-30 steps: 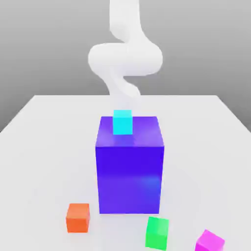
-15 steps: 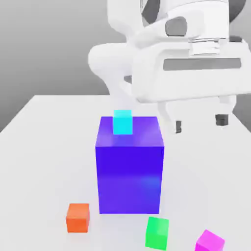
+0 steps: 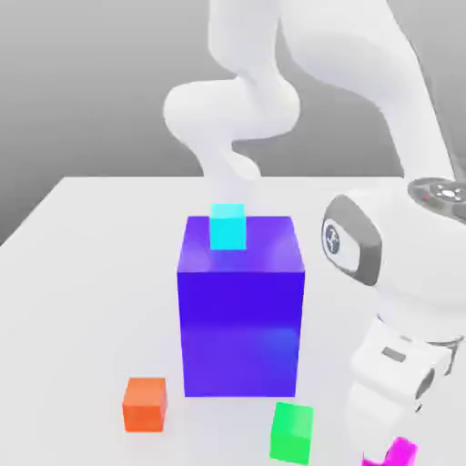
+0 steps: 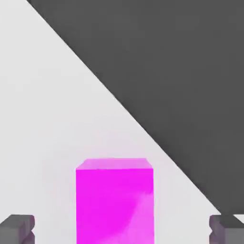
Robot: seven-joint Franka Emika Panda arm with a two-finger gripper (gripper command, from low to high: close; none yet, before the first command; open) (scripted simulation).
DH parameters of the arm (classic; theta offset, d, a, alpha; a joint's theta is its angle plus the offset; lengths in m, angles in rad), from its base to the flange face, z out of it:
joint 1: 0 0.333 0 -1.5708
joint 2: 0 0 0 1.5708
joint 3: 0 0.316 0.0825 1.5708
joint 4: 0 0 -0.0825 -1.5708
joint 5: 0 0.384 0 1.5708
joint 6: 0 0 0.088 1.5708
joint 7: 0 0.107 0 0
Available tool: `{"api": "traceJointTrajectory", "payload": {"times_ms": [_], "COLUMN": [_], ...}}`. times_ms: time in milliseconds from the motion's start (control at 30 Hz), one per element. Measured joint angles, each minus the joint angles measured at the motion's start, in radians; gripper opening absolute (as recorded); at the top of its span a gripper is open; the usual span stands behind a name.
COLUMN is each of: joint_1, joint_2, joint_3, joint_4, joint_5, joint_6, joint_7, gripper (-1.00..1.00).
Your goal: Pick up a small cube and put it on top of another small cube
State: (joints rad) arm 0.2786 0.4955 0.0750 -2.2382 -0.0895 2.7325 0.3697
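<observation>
A small magenta cube [image 3: 401, 451] rests on the white table near its front corner, at the exterior view's right, partly covered by my hand [image 3: 393, 387], which hangs low over it. In the hand view the magenta cube [image 4: 114, 200] sits between my two dark fingertips [image 4: 18, 228], with wide gaps on both sides. My gripper [image 4: 122, 229] is open and holds nothing. A small green cube [image 3: 292, 432] lies just to the left of the magenta one. A small orange cube [image 3: 145, 404] lies further left. A small cyan cube [image 3: 227, 227] sits on top of a big blue block [image 3: 241, 309].
The big blue block stands mid-table, taller than the small cubes and to the left of my arm [image 3: 400, 246]. The table's edge [image 4: 143, 126] runs close beside the magenta cube, with dark floor beyond it.
My arm has come into view and swung down from above the table's right side to low over the magenta cube. The fingers stayed open. No cube has moved.
</observation>
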Motion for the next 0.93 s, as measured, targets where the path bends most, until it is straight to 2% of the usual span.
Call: {"api": "traceJointTrajectory", "payload": {"times_ms": [33,233,400,633,800,833,933], "joint_1": [0.004,0.005,-0.008,-0.106,-0.129,-0.129,-0.129], "joint_2": [0.029,0.043,-0.089,-0.346,-0.263,-0.235,-0.235], "joint_3": [-0.004,-0.006,0.012,-0.048,-0.059,-0.060,-0.060], "joint_4": [0.006,0.009,-0.020,-0.223,-0.259,-0.258,-0.258], "joint_5": [-0.004,-0.006,0.016,0.066,0.081,0.080,0.080], "joint_6": [0.022,0.032,-0.070,-0.123,-0.004,0.023,0.023], "joint_7": [0.002,0.004,-0.012,-0.096,-0.117,-0.116,-0.116], "gripper": [-1.00,-1.00,-1.00,-1.00,-1.00,1.00,1.00]}}
